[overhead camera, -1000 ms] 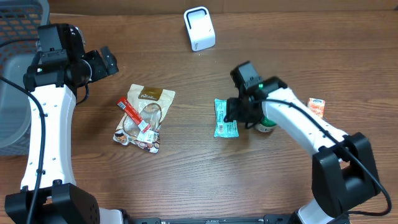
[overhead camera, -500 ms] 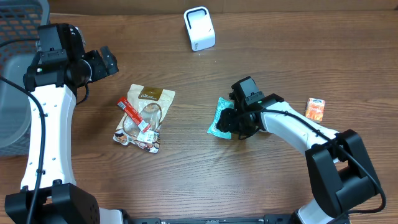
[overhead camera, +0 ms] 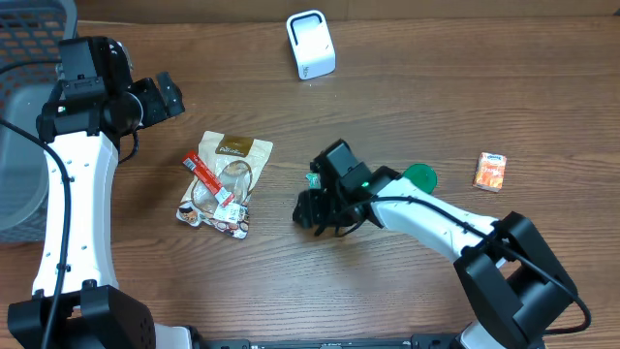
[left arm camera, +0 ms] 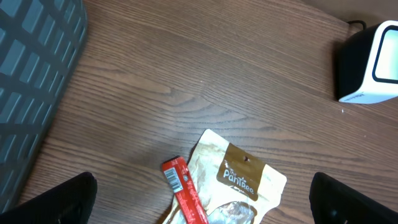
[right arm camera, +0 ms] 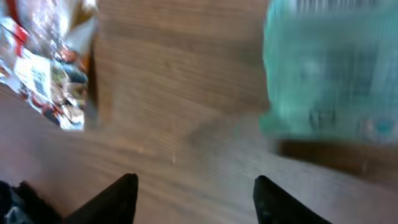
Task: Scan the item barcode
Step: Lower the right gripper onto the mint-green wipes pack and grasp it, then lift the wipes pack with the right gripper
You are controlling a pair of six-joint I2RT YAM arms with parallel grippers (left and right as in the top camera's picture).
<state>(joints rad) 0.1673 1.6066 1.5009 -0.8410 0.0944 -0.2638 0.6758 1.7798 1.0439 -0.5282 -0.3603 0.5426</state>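
Note:
A white barcode scanner [overhead camera: 310, 45] stands at the table's back middle; it also shows in the left wrist view, scanner [left arm camera: 373, 62]. A teal packet [right arm camera: 329, 68] lies blurred ahead and to the right of my right gripper [right arm camera: 196, 193], which is open with bare wood between its fingers. From overhead only a sliver of the teal packet [overhead camera: 313, 178] peeks out beside the right gripper [overhead camera: 315, 211]. A brown pouch [overhead camera: 228, 174] with a red stick packet [overhead camera: 208, 179] on it lies left of centre. My left gripper [overhead camera: 165, 97] hangs open, high above them.
A green round lid [overhead camera: 419, 176] sits behind the right arm, and an orange packet [overhead camera: 490, 172] lies further right. A grey basket [overhead camera: 24, 58] fills the far left corner. In the left wrist view the pouch [left arm camera: 242, 180] lies below the left gripper [left arm camera: 202, 186].
The right arm has swept left across the table, the teal packet shifting left with it. The green lid is now uncovered. The left arm has not moved.

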